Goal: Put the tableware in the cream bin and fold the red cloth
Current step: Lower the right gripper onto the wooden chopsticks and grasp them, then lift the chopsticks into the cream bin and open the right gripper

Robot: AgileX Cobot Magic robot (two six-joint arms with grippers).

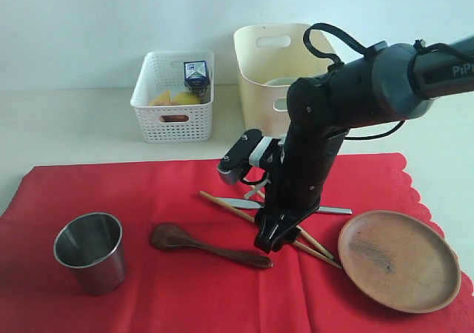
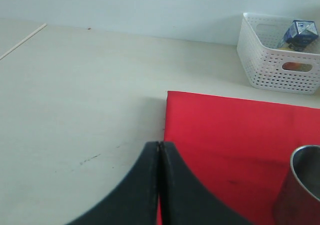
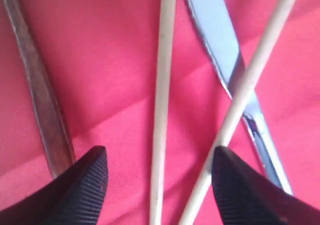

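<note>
The two chopsticks point(image 3: 162, 100) lie on the red cloth point(image 1: 148, 192), a little right of its middle, running from far left to near right. One of them crosses over the knife point(image 3: 220, 45), which lies left to right just beyond them. The right gripper point(image 1: 268, 243) points down at this spot with its jaws spread. In the wrist view its dark ribbed fingers point(image 3: 80, 190) stand on either side of the chopsticks without pinching them, low over the cloth. I cannot tell whether they touch it.

The handle of the spoon point(image 1: 215, 249) ends just left of the gripper, and its dark bowl lies further left. The cup point(image 1: 89, 250) stands upright at the near left of the cloth, and the plate point(image 1: 398, 259) sits at the near right, close to the scalloped edge.

The cloth lies flat and unfolded on the pale table point(image 1: 67, 118). Beyond its far edge stands the bin point(image 1: 270, 70) — the rim of a bowl point(image 1: 280, 81) shows inside it. Left of the bin is a white basket point(image 1: 175, 96) holding a carton point(image 1: 196, 76).

The left gripper point(image 2: 159, 147) hangs over the left edge of the cloth with its jaws pressed together and nothing between them.
</note>
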